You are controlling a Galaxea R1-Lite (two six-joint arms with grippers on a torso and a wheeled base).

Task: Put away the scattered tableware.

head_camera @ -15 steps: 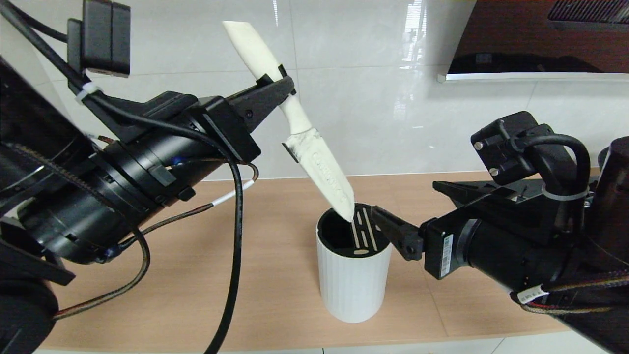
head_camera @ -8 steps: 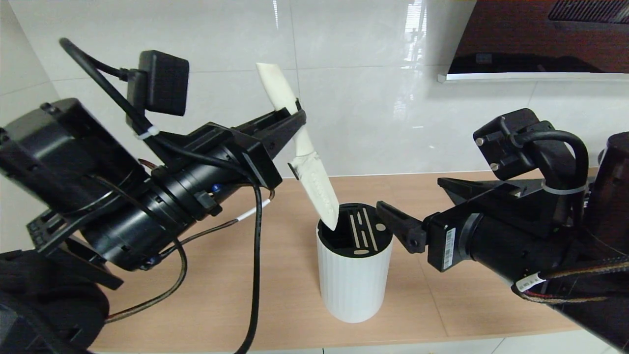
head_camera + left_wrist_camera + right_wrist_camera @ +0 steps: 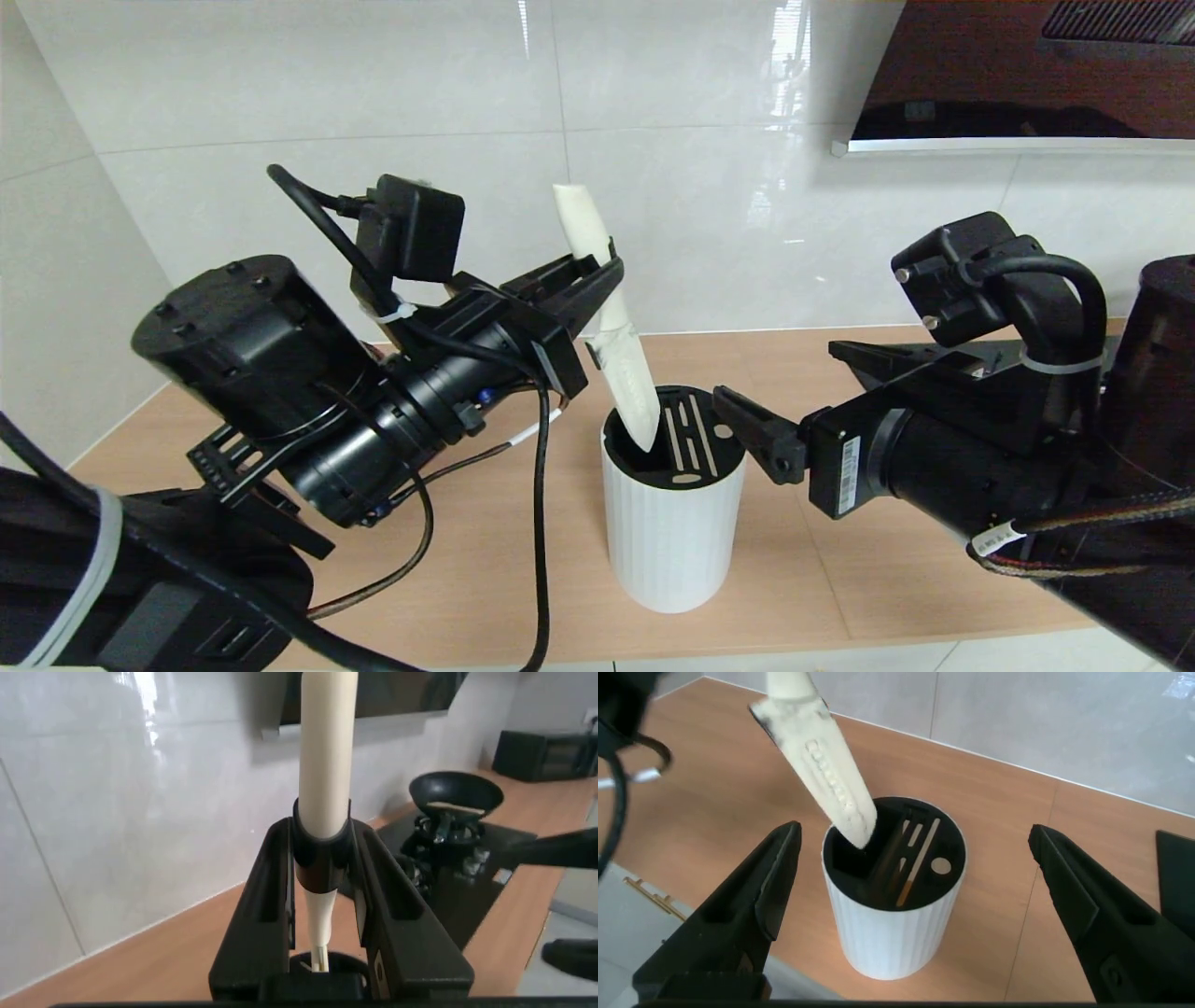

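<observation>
We judged the white knife (image 3: 630,383) light, stiff, probably brittle and slick; our left claw (image 3: 602,283) pinched its handle, tip inside the holder (image 3: 672,532), right claw (image 3: 915,845) spread.

1. Knife (image 3: 627,373): cream-white all over, grey scuffing where blade meets handle.
2. Holder (image 3: 672,532): white, fine vertical ribbing; top insert black with pale slots.
3. Bench (image 3: 887,579): light tan wood-grain.
4. Wall tiles (image 3: 709,215): glossy white, thin grey joints.

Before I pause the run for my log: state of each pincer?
Left pincer: closed on the white knife, tip inside the holder.
Right pincer: open, holding nothing.
</observation>
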